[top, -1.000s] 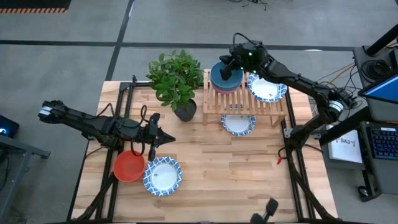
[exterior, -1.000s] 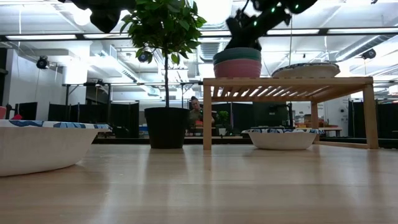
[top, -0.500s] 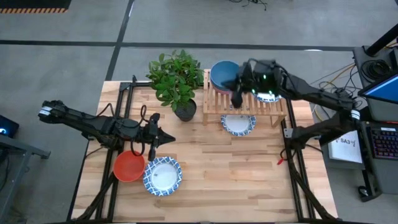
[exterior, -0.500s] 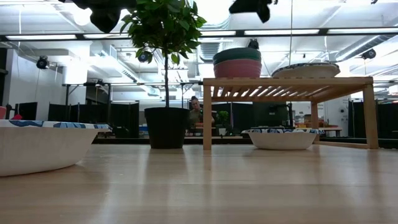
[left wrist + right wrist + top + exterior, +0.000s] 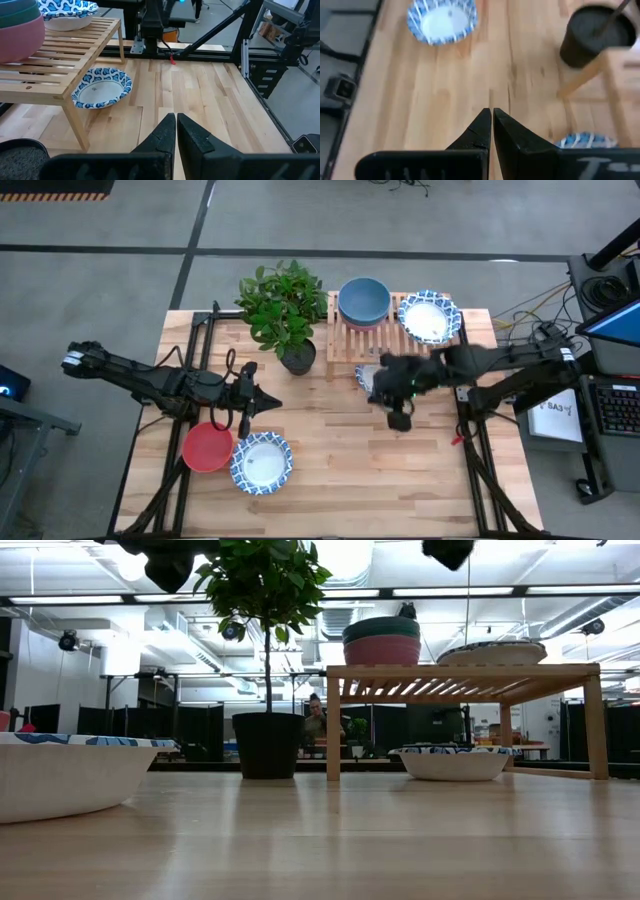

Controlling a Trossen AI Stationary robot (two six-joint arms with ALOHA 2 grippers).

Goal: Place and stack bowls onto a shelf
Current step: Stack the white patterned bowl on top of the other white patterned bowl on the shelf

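We see the table (image 5: 330, 470) carrying the shelf (image 5: 395, 340) (bowl stack (image 5: 363, 302) on top), plant pot (image 5: 298, 358), red bowl (image 5: 207, 447).

My right gripper (image 5: 397, 420) hangs over the table (image 5: 330, 480), just in front of the shelf (image 5: 395, 340). On the shelf, a stack of bowls (image 5: 363, 302) sits left of a patterned bowl (image 5: 429, 318); another bowl (image 5: 441, 762) lies beneath, perhaps partly under my arm. My left gripper (image 5: 262, 401) waits behind two bowls (image 5: 238, 456) at the front left.

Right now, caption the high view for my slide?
Right gripper shut over the table below the shelf; stacked bowls on it; left gripper waits near the red bowl.
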